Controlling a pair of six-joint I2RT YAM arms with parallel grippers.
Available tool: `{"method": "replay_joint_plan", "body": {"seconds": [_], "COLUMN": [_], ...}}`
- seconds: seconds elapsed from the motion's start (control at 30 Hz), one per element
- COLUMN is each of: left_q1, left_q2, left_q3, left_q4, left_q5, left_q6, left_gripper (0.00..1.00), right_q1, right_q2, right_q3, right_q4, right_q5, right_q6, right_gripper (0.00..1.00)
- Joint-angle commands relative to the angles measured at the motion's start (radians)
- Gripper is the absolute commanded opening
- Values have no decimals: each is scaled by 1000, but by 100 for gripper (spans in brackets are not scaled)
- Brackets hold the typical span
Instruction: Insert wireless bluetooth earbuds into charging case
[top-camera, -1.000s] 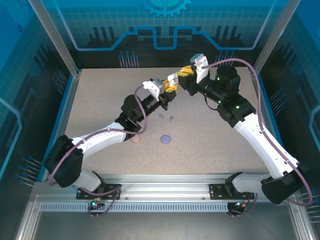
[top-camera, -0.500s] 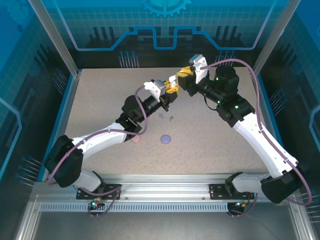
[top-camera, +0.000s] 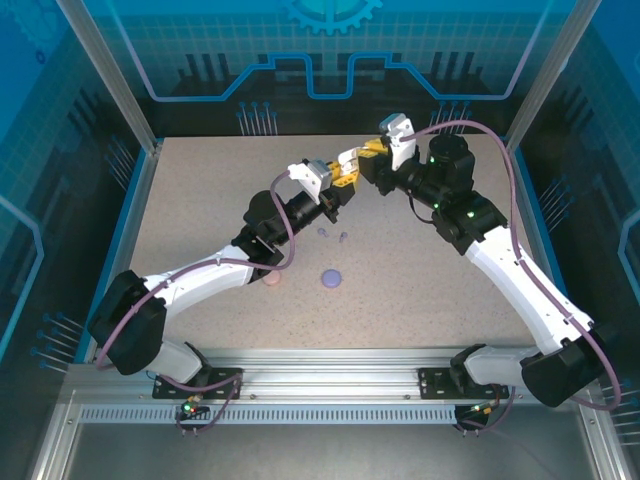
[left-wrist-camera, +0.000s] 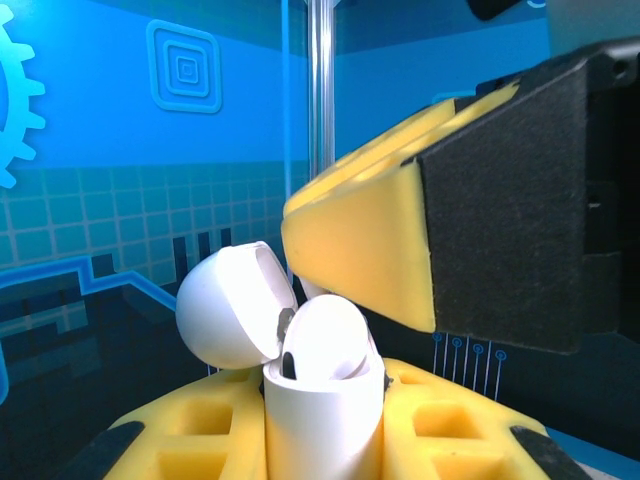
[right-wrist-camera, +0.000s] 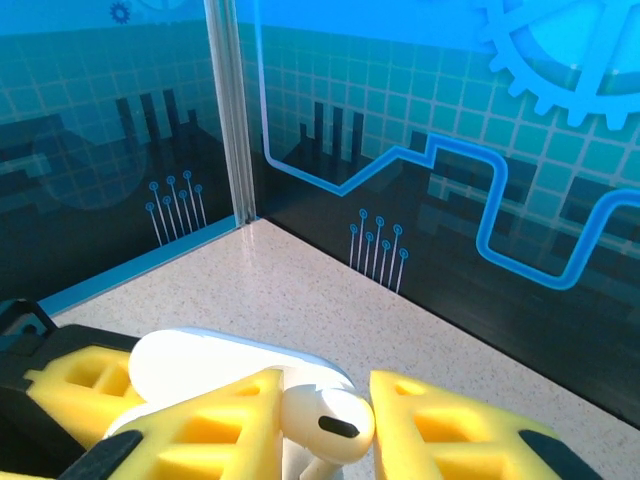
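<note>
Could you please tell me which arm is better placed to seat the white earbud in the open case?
The right. The right gripper pinches the white earbud right at the mouth of the open charging case, which the left gripper is shut on, so the left probably only needs to hold.

Nothing readable is showing: no lettering, brand, number or label is appearing on any surface here.

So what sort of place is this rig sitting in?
Looks like an enclosed robot test cell, probably a lab: speckled beige tabletop, blue wall panels printed with gears and circuit lines, slotted aluminium frame rail along the near edge.
</note>
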Motion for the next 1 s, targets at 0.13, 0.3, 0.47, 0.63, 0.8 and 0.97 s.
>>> {"method": "replay_joint_plan", "body": {"seconds": [0.13,0.3,0.47,0.63,0.8,0.97], "left_q1": [-8,-8,-8,-9,-8,-9], "left_q2": [-28,-23,-18,-12,-6,-5], "left_q3": [29,34,39,45,49,51], "left_q4": [53,54,56,58,60,61], "left_q5": [16,17,17,20,19,17], "left_q6": [-6,-6,-8,-7,-7,-8], "left_gripper": [0,0,0,0,0,0], "right_q1": [-25,-26,-15,-3,11,32], "right_q2": [-18,-14,-5,-8,-14,-15], "right_q3": [-16,-10,1,1,4,6], "right_q4": [22,5,-26,-40,-52,-69], "right_q5": [-15,-50,-72,-67,-66,-43], "right_q6": [24,16,-5,-23,-42,-77], "right_gripper": [26,26,25,25,25,25]}}
